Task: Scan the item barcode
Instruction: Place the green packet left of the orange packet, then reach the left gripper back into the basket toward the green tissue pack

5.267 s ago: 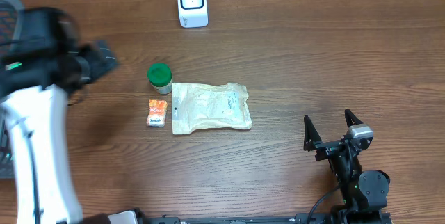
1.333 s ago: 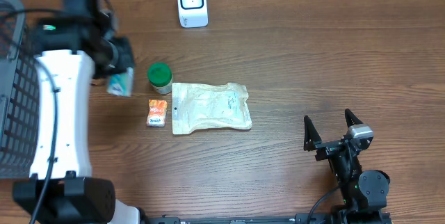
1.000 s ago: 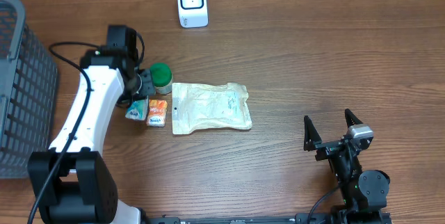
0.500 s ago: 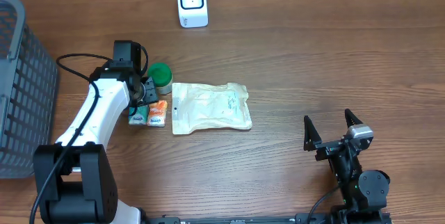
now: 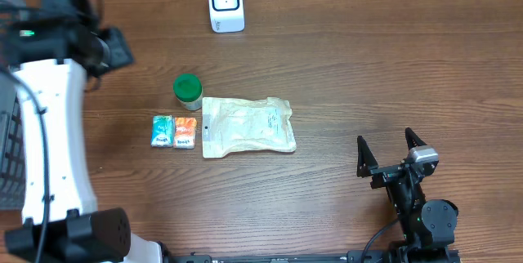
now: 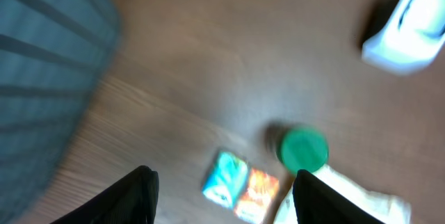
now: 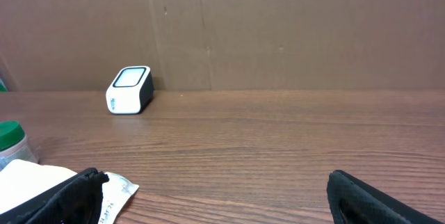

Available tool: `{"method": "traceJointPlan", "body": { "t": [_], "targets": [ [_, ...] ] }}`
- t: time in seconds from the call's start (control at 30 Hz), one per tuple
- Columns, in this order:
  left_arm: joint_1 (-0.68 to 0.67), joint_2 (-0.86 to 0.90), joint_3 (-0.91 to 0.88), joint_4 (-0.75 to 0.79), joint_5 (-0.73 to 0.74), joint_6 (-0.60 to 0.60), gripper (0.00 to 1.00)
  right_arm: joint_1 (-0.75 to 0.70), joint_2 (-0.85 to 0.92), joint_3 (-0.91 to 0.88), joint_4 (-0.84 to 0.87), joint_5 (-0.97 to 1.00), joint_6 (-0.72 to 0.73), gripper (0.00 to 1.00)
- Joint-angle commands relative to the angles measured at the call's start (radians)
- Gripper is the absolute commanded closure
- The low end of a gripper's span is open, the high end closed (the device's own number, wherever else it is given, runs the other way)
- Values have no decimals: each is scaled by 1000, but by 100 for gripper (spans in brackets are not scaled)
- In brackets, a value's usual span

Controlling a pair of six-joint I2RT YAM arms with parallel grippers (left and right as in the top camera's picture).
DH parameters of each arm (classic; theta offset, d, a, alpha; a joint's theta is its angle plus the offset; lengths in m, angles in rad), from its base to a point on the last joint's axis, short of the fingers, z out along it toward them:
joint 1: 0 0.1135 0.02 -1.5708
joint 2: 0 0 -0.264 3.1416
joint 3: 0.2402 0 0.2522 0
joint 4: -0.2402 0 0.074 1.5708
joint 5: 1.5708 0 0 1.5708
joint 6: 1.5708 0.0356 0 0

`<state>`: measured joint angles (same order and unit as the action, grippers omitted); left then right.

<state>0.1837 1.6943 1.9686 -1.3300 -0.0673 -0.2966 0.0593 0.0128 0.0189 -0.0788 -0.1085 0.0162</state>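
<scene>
Nearest, the right gripper (image 5: pixel 391 153) sits wide and empty. The blue packet (image 5: pixel 162 131) lies flat just beside the orange packet (image 5: pixel 185 131). It is probably light, crinkly and slippery, so pinch across its narrow width. The left gripper (image 6: pixel 224 175) hovers spread, holding nothing. The scanner (image 5: pixel 225 3) stands farthest.

My overhead camera looks straight down on the table (image 5: pixel 368 67) from well above. My left wrist camera hangs high over the table's left side, tilted down, and its picture is blurred. My right wrist camera sits low by the tabletop, facing level toward the cardboard wall (image 7: pixel 278 29). All three views catch the scanner (image 5: pixel 225 3) and the green-lidded jar (image 5: pixel 188 91).
</scene>
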Motion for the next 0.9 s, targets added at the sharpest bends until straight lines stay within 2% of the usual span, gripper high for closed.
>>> {"method": "traceJointPlan", "body": {
  "t": [0.0, 0.17, 0.33, 0.43, 0.6, 0.77, 0.87],
  "targets": [
    [103, -21, 138, -42, -64, -5, 39, -3, -10, -11, 5, -5, 6, 0],
    [282, -27, 184, -51, -74, -101, 37, -3, -10, -11, 5, -5, 6, 0],
    [424, -20, 149, -47, -90, -103, 37, -3, -10, -11, 5, -5, 6, 0],
    [485, -19, 99, -35, -157, -110, 35, -3, -10, -11, 5, -5, 6, 0],
    [596, -17, -61, 64, -206, -27, 30, -3, -10, -11, 5, -5, 6, 0],
    [693, 10, -253, 232, -205, -7, 18, -3, -10, -11, 5, -5, 6, 0],
    [720, 47, -332, 321, -206, 76, 19, -3, -10, -11, 5, -5, 6, 0]
  ]
}}
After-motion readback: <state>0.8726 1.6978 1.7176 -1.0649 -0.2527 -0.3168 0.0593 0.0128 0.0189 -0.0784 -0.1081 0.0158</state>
